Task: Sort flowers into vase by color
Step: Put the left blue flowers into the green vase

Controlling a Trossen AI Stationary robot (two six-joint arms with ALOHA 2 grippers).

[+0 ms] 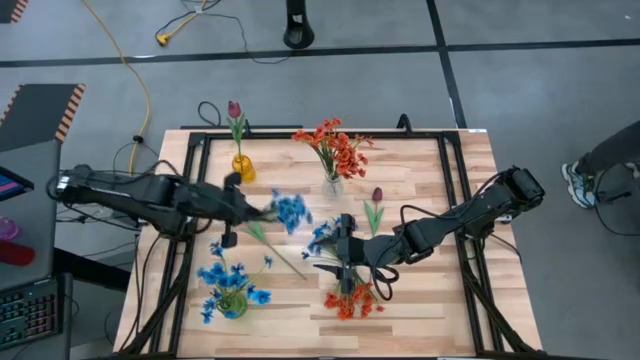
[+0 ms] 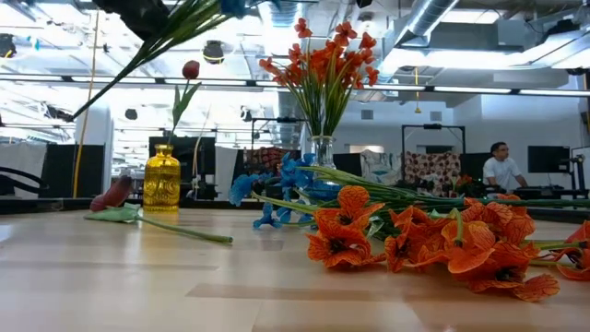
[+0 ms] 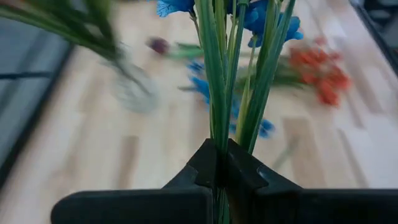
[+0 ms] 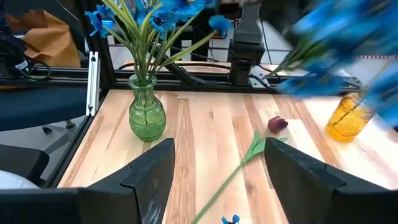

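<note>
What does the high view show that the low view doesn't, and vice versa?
Only high: the right arm, with its gripper open over the table, and the green vase of blue flowers. Only low: the room behind, with a person. Both: the left gripper shut on a blue sprig, the yellow vase with a maroon tulip, the clear vase of orange flowers, and the loose orange flowers.

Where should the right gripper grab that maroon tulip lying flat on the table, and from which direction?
Grip the maroon tulip by its thin green stem, midway along and away from the bud, coming straight down from above. It lies flat on the table, so the open right gripper should probably straddle the stem crosswise.
</note>
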